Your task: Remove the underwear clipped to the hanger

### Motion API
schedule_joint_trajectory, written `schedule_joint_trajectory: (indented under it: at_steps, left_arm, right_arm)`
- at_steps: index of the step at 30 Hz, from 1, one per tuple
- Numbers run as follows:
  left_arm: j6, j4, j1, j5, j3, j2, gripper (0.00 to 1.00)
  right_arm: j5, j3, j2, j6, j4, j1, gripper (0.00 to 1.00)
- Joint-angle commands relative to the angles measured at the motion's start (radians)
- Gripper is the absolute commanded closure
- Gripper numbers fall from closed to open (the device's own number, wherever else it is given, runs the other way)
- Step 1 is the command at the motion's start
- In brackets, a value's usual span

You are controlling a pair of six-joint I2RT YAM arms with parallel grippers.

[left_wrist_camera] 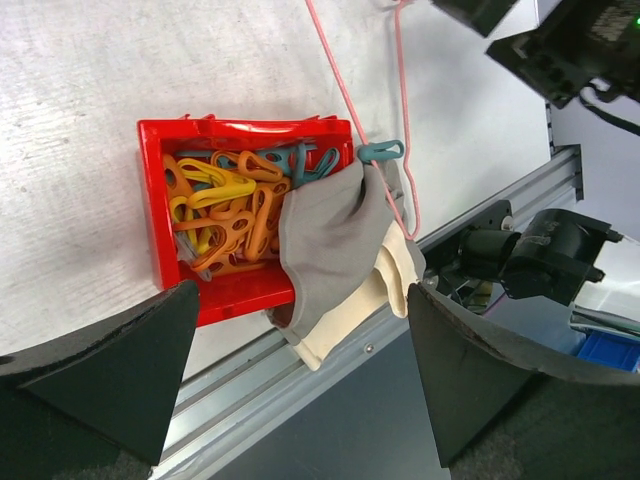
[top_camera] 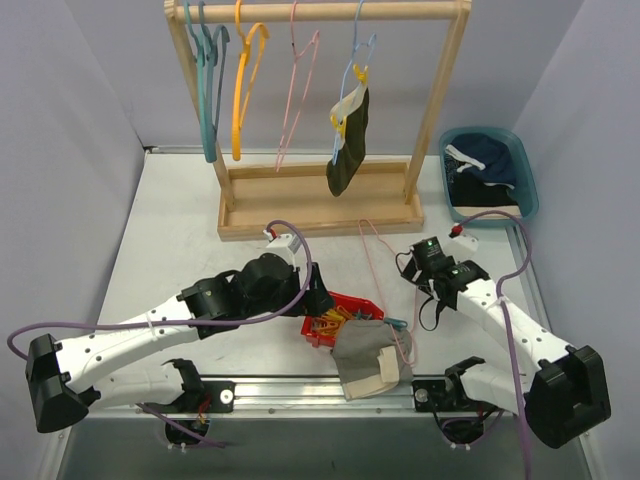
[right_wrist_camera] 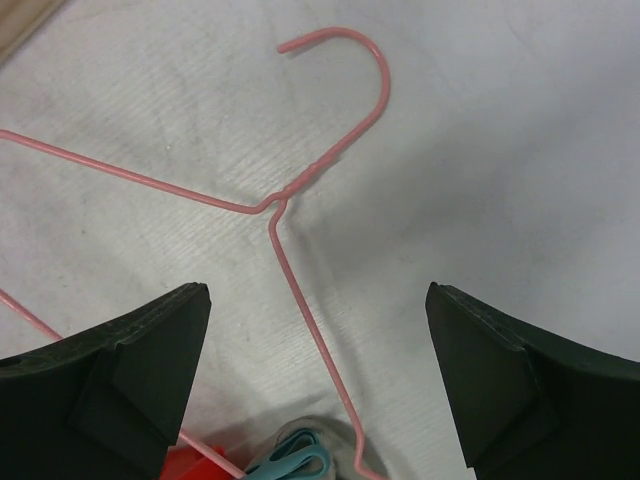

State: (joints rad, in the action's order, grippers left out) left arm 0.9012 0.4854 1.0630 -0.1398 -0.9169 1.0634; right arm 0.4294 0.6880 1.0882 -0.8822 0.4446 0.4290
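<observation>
From the top camera I see the grey-beige underwear (top_camera: 370, 360) lying crumpled at the near edge of the table (top_camera: 180, 220), just right of the red bin (top_camera: 360, 300) and partly over its corner. Its long axis runs from the bin out toward the near rail. The left gripper (top_camera: 312, 292) sits just left of the bin, near the cloth but not touching it, with its jaws spread wide and empty. The right gripper (top_camera: 420, 268) is farther back and to the right, also wide open with nothing in it, and the pink hanger (top_camera: 375, 255) lies flat between the two. The dark olive-black underwear (top_camera: 350, 140) hangs lengthwise straight down from a blue hanger (top_camera: 358, 55) on the wooden rack (top_camera: 320, 215). The navy underwear (top_camera: 490, 155) lies in the blue basin (top_camera: 527, 195) at far right. From the left wrist, the gripper (left_wrist_camera: 300, 290) stands wide open above the grey-beige underwear (left_wrist_camera: 330, 235). The pale waistband (left_wrist_camera: 392, 275) points to the rail and the top end meets a teal clip (left_wrist_camera: 380, 152). From the right wrist, the gripper (right_wrist_camera: 318, 290) gapes over the hanger's (right_wrist_camera: 285, 205) neck; the underwear is barely visible at the bottom edge.
</observation>
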Motion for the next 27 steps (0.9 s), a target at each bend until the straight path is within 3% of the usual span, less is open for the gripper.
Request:
schedule_joint_trajectory:
  at_steps: [1, 9, 16, 19, 20, 22, 23, 27]
  left_arm:
    - [-0.007, -0.062, -0.008, 0.028, 0.001, -0.026, 0.06]
    - [0.005, -0.073, -0.015, 0.031, 0.058, -0.094, 0.06]
    - [0.013, -0.064, -0.026, 0.026, 0.084, -0.157, 0.06]
    - [0.011, -0.057, -0.029, 0.025, 0.085, -0.160, 0.06]
    - [0.013, -0.057, -0.029, 0.025, 0.087, -0.160, 0.06]
    - [0.013, -0.056, -0.031, 0.028, 0.084, -0.158, 0.06]
    - [0.011, -0.057, -0.031, 0.029, 0.082, -0.157, 0.06]
    - [0.015, -0.041, -0.031, 0.028, 0.075, -0.161, 0.06]
  right_arm:
    - [0.003, -0.027, 0.019, -0.008, -0.038, -0.010, 0.06]
    - [-0.193, -0.123, 0.142, 0.071, -0.244, -0.010, 0.27]
    - [-0.172, -0.183, 0.145, 0.022, -0.287, -0.012, 0.36]
    - [-0.159, -0.188, 0.150, 0.022, -0.305, -0.012, 0.62]
    - [-0.161, -0.188, 0.157, 0.023, -0.308, -0.012, 0.79]
    - [-0.173, -0.182, 0.157, 0.051, -0.314, -0.012, 0.95]
    - [-0.179, -0.179, 0.139, 0.064, -0.313, -0.012, 1.00]
    - [-0.199, -0.173, 0.000, 0.092, -0.279, -0.012, 1.00]
